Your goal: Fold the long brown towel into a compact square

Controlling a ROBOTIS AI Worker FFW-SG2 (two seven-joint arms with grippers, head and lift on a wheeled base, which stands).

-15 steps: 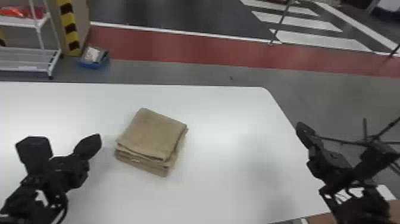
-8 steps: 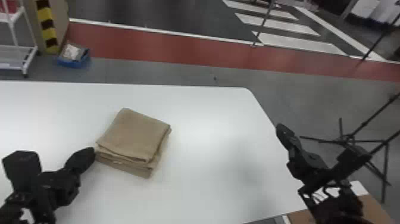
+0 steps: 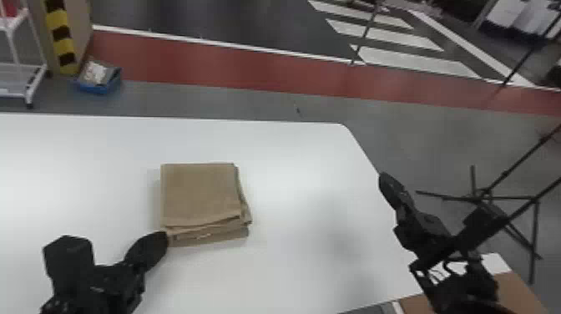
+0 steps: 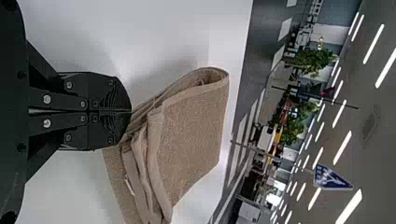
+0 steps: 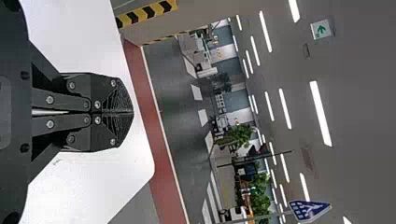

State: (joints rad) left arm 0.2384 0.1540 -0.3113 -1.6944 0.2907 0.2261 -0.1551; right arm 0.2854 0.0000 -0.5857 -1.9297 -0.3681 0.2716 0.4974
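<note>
The brown towel lies folded into a thick, roughly square stack on the white table, its sides nearly square to the view and its layered edges facing the robot. At its near left corner is my left gripper, shut, its tips against the stack. In the left wrist view the same gripper has its fingers pressed together beside the layers of the towel. My right gripper is parked at the table's right edge, away from the towel; in the right wrist view this gripper is shut with nothing between its fingers.
The white table has its far right corner beyond the towel. Past it on the floor stand a black tripod stand at the right, a blue bin and a white rack at the far left. A brown surface is at the lower right.
The head view has swung right. The towel has turned counterclockwise and shifted slightly right, while the left gripper has moved right and toward the robot against its corner. The right arm has hardly moved.
</note>
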